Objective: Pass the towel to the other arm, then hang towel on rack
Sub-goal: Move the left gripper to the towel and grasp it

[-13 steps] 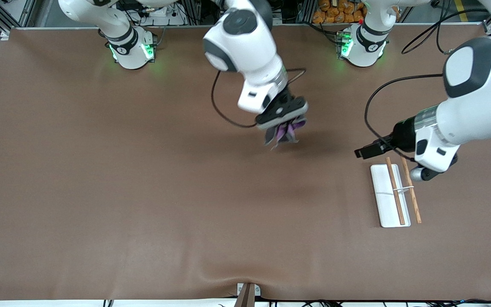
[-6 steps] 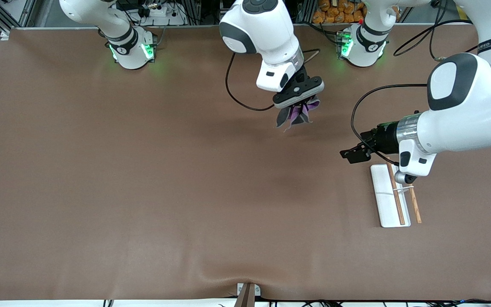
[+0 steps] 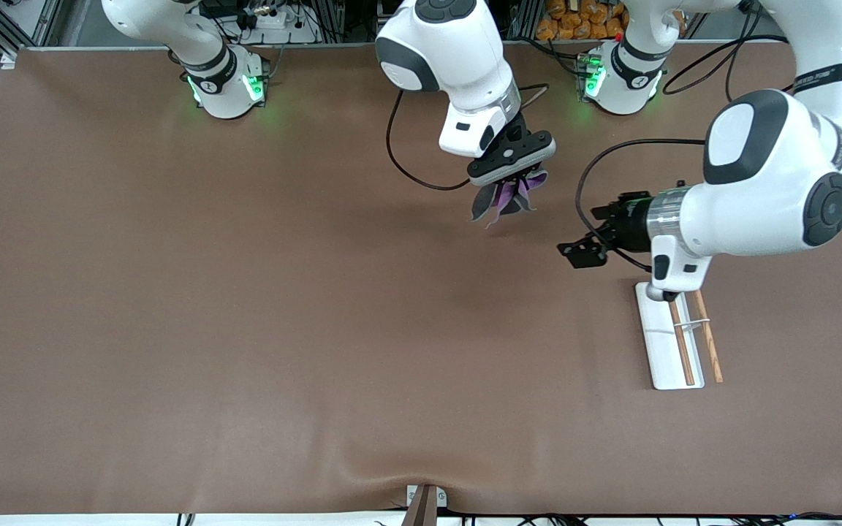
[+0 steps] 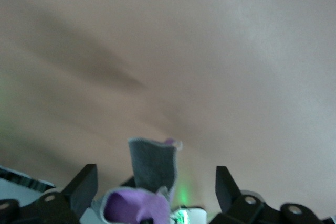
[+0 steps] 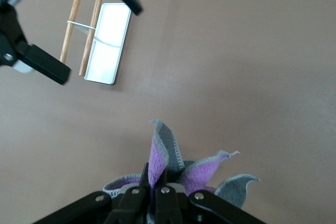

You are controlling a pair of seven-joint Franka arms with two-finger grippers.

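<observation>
While the right gripper (image 3: 512, 175) hangs above the table (image 3: 172, 292) near the robots' bases, pinched tight on the towel (image 3: 505, 201), the cloth droops below it in loose purple and grey flaps clear of the surface. Soft, light and limp, it will likely sag and fold wherever it is taken, so the best hold looks to be a hanging flap (image 5: 164, 148) under the right fingers, well clear of them. The left gripper (image 3: 583, 250) is spread wide over the table between towel and rack (image 3: 666, 343), with the cloth in front of its fingers (image 4: 81, 187).
</observation>
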